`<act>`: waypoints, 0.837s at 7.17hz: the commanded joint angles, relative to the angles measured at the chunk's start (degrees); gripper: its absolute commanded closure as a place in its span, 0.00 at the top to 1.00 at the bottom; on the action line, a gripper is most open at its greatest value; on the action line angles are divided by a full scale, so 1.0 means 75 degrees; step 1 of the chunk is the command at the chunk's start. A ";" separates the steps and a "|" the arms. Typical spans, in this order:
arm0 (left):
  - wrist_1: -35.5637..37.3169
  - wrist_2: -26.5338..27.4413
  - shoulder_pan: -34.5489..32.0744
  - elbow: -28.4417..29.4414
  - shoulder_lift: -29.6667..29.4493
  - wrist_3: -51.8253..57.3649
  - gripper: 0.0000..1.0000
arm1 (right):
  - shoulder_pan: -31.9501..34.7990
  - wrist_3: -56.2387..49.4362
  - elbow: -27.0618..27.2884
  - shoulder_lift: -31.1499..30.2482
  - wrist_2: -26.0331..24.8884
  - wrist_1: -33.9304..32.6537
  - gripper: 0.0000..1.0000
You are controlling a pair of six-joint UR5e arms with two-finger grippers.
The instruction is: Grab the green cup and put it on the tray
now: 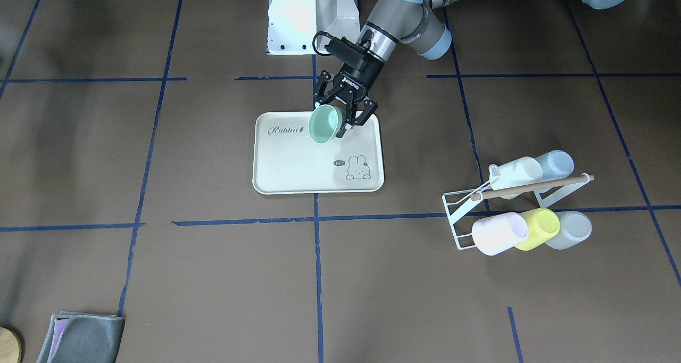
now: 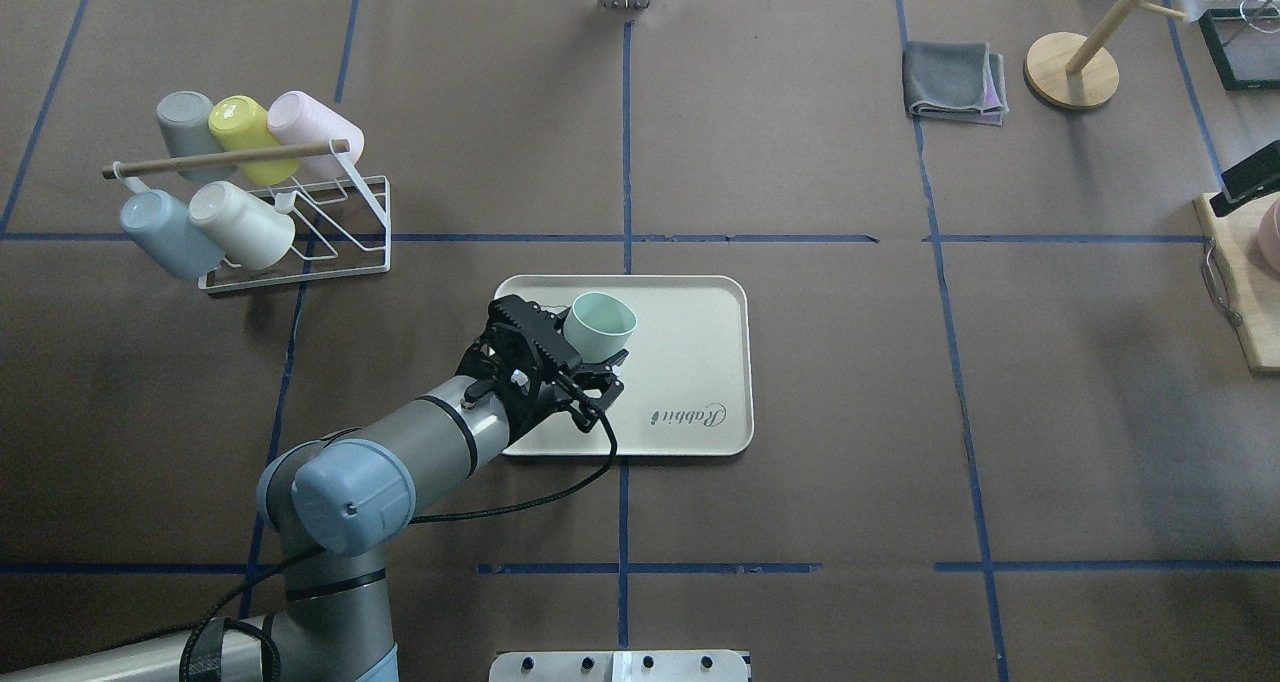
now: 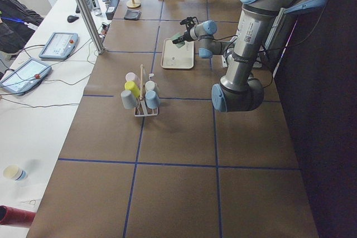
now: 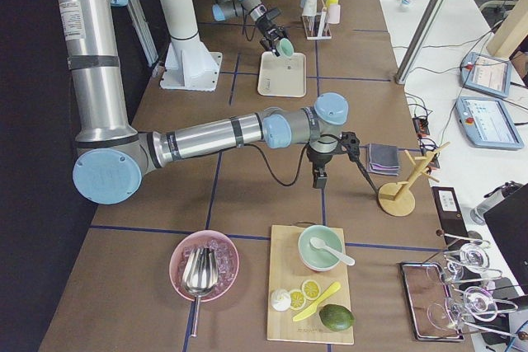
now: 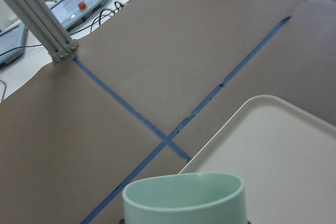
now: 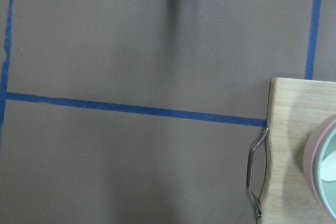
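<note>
My left gripper (image 1: 334,119) is shut on the pale mint-green cup (image 1: 324,124) and holds it tilted, its open mouth turned away from the robot, above the middle of the cream "Rabbit" tray (image 1: 298,166). In the overhead view the cup (image 2: 598,324) hangs over the tray's (image 2: 690,362) left half. The left wrist view shows the cup's rim (image 5: 184,200) at the bottom, with a tray corner (image 5: 283,145) beyond it. My right gripper (image 4: 318,177) points down far from the tray, near a cutting board. It is open.
A white wire rack (image 2: 300,252) holding several cups, among them a yellow one (image 2: 240,127) and a pale blue one (image 2: 165,232), stands left of the tray. A grey cloth (image 2: 955,82), a wooden stand (image 2: 1072,72) and a cutting board (image 2: 1245,282) lie to the right.
</note>
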 commanded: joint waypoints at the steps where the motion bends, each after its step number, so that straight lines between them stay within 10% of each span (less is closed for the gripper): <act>1: -0.1558 0.0026 0.0155 0.0761 -0.0076 -0.0022 0.48 | 0.0000 0.0001 -0.0010 0.0008 -0.0005 0.0000 1.00; 6: -0.2465 0.0483 0.0343 0.1864 -0.0826 -0.0538 0.47 | 0.0000 0.0001 -0.0022 -0.0004 -0.0005 0.0000 1.00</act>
